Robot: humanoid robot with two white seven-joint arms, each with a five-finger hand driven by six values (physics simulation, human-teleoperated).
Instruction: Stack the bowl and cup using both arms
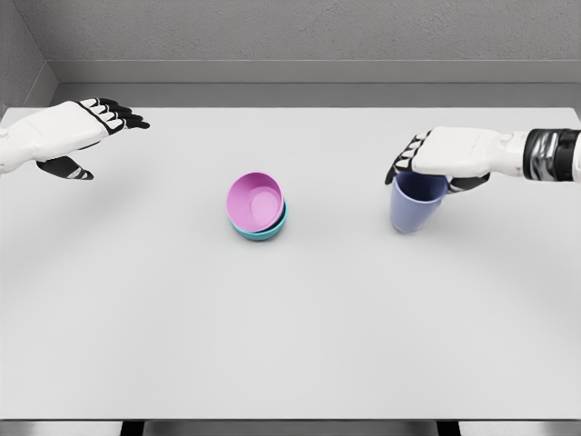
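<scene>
Standing at the near edge, the scene read as follows, near to far.

Table [290, 354]: a plain white surface that filled most of the view; its near half was bare.

Pink bowl [255, 202]: sat near the middle of the table, nested inside a teal bowl [263, 231]. The pink one was tilted, its opening turned up and toward the near side, and only a crescent of the teal rim showed beneath it at the lower right.

Cup [416, 207]: a lavender-blue cup stood upright on the table, well apart from the bowls, to their right.

Right hand [440, 162]: came in from the right edge and lay palm down over the cup's mouth. The dark fingers [402, 165] curled down over the far-left side of the rim and the thumb showed at the right side, so the hand was closed around the top of the cup.

Left hand [77, 132]: hovered at the far left of the table, well apart from the bowls. Its fingers were stretched out and slightly spread, the thumb hung below, and it held nothing.

Back wall [300, 36]: grey, behind the table's far edge.
</scene>
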